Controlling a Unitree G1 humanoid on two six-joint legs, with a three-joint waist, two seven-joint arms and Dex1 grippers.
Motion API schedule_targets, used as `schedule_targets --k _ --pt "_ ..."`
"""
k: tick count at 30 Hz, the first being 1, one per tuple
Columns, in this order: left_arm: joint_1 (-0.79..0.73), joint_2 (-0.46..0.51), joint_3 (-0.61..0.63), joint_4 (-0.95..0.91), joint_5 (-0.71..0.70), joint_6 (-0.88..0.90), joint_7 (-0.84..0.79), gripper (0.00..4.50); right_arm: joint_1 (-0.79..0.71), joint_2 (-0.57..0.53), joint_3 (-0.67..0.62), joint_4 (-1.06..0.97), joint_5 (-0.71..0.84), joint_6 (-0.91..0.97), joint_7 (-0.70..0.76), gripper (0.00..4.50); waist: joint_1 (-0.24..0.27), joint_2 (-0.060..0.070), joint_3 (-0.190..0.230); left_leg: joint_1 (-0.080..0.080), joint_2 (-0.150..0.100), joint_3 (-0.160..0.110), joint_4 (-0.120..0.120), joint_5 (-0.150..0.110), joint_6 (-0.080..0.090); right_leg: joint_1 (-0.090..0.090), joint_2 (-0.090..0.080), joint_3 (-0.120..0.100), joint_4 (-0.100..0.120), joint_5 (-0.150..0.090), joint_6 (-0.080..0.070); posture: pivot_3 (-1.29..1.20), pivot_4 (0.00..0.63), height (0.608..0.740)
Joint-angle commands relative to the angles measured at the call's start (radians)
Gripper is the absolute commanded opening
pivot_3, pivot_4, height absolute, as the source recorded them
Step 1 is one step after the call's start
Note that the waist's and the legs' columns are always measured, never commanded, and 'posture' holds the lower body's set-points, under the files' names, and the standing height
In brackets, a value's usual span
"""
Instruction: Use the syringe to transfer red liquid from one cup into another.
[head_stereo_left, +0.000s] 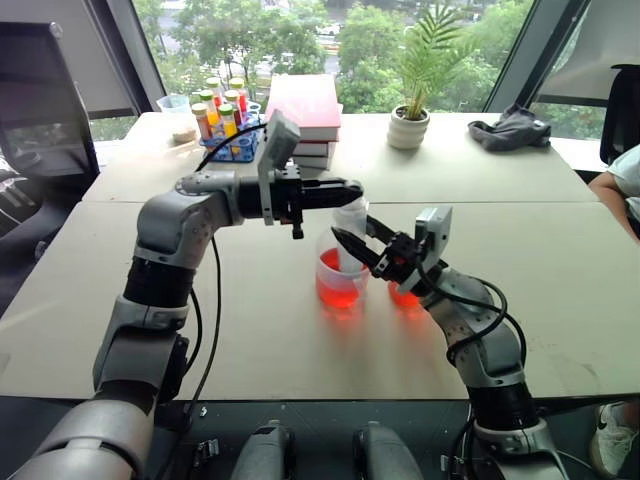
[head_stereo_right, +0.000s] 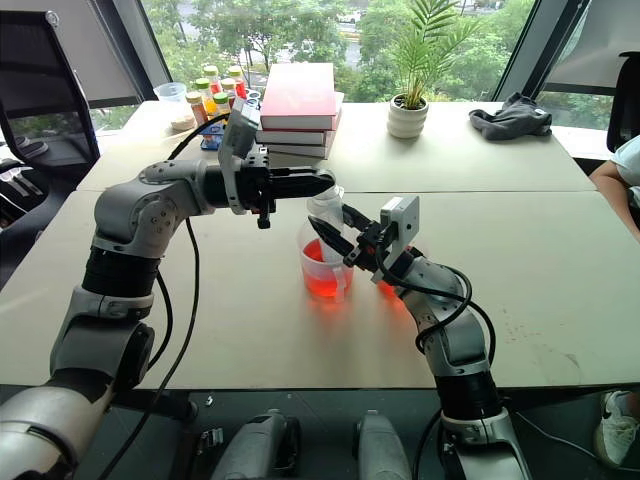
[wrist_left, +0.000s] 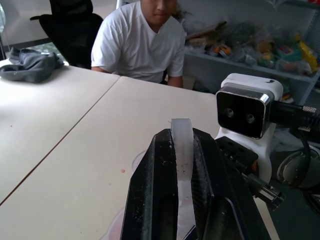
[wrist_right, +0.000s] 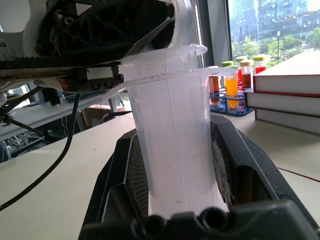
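We see the large clear plastic syringe (wrist_right: 172, 135) standing upright in the taller clear cup (head_stereo_left: 341, 285) mid-table; right end effector (head_stereo_left: 352, 243) clamps its barrel; left end effector (head_stereo_left: 345, 193) pinches its plunger top.

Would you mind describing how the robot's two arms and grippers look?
Both arms are built of rounded silver-grey segments with black joint bands, and loose black cables run alongside them. The left gripper and right gripper each have two black fingers. A white camera block with a dark lens face sits on each wrist.
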Motion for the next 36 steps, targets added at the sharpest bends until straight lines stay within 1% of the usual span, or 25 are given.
schedule_targets --k 1,21,36 --pt "-0.076 0.022 0.041 0.007 0.018 -0.053 0.010 0.06 -0.004 -0.009 0.022 -0.003 0.010 0.001 0.034 1.38 0.000 0.000 0.000 0.000 0.000 0.000 0.000 0.000 0.000 0.000 0.000 0.000 0.000 0.000 0.000 0.00 0.150 0.740" --pt "-0.168 0.079 0.082 0.101 0.067 -0.120 -0.004 0.06 -0.005 -0.013 0.055 0.048 0.017 -0.002 0.067 1.38 -0.001 0.000 0.000 0.000 0.000 0.000 0.000 0.000 0.000 0.000 0.000 0.000 0.000 0.000 0.000 0.00 0.150 0.740" --pt "-0.176 0.080 0.080 0.105 0.061 -0.117 -0.008 0.06 -0.024 -0.020 0.048 0.040 0.021 -0.002 0.058 1.38 -0.001 0.000 0.000 0.000 0.000 0.000 0.000 0.000 0.000 0.000 0.000 0.000 0.000 0.000 0.000 0.00 0.150 0.740"
